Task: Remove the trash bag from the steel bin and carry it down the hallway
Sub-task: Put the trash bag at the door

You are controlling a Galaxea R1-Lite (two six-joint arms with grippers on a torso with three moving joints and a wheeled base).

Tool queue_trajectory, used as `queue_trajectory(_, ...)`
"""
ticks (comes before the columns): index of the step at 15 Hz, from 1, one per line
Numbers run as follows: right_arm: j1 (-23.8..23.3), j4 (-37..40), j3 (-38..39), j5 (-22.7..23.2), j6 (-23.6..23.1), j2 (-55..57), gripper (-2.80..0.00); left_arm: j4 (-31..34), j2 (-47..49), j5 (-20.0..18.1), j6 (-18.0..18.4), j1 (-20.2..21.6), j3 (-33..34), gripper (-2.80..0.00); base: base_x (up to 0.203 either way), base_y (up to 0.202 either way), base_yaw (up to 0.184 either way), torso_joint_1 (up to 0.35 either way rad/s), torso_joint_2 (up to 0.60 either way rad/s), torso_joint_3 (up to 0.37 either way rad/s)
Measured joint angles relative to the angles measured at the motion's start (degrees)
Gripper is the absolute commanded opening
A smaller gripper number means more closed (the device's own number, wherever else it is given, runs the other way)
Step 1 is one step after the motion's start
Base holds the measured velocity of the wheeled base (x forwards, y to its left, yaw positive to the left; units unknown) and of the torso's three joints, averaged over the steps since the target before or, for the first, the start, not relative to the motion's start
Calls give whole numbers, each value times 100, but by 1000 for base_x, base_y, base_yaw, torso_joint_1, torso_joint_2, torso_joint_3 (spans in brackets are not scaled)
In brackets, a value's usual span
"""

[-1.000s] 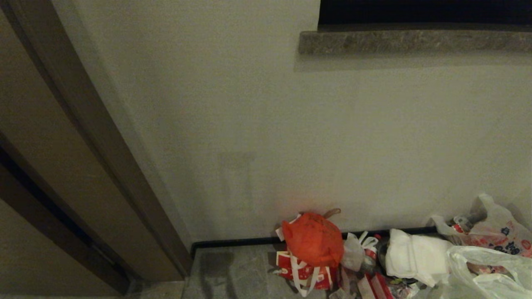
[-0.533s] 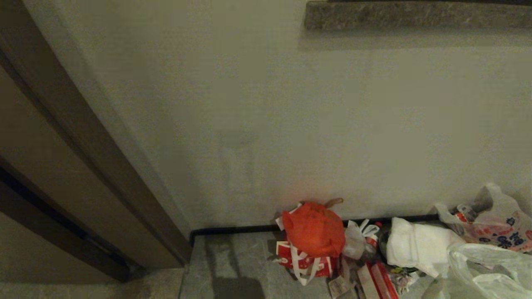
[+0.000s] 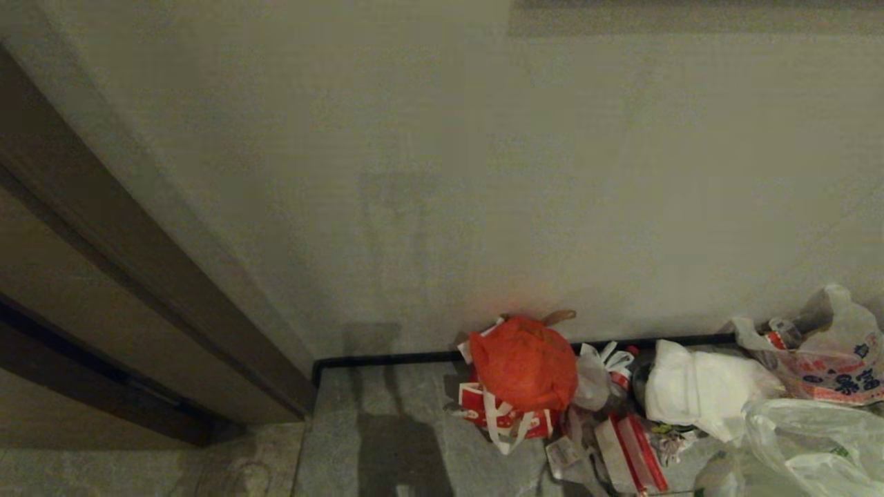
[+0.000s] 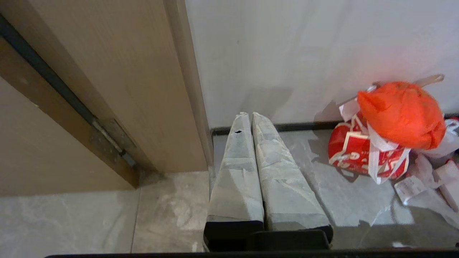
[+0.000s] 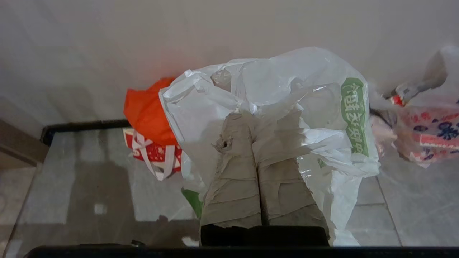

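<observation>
2 grippers, both with jaws pressed together – the left gripper [image 4: 247, 118] holds nothing and hangs near the door frame [image 4: 150, 89], the right gripper [image 5: 247, 120] pinches a fold of the trash bag [image 5: 287, 118]. That bag hangs from the right fingertips, draping down on the far-right side above the floor [image 3: 400, 414], in front of the orange-red bag [image 3: 525, 362] and the litter along the wall – so the right arm alone bears the carry

I count one orange-red bag [image 3: 523, 362], one trash bag [image 5: 279, 118], one red-and-white paper bag [image 3: 504, 421], one printed bag [image 3: 825, 359].
</observation>
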Motion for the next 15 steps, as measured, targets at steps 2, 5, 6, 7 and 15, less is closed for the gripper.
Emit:
queue_trajectory(2, 0, -2, 0, 2, 2, 0, -280, 1, 0, 3, -2, 0, 0, -280, 0, 0, 0, -3, 4, -195)
queue_trajectory(5, 0, -2, 0, 2, 6, 0, -280, 1, 0, 2, -5, 2, 0, -280, 0, 0, 0, 4, 4, -205)
queue_trajectory(6, 0, -2, 0, -7, 13, 0, -280, 1, 0, 1, -7, 2, 0, -280, 0, 0, 0, 0, 1, -196)
queue_trajectory(7, 0, -4, 0, -11, 49, 0, -280, 1, 0, -1, -4, 2, 0, -280, 0, 0, 0, 6, 2, -164)
queue_trajectory(15, 2, 963, -1929, 601, 19, 602, -280, 1, 0, 1, 11, 0, 0, -280, 0, 0, 0, 0, 1, -22)
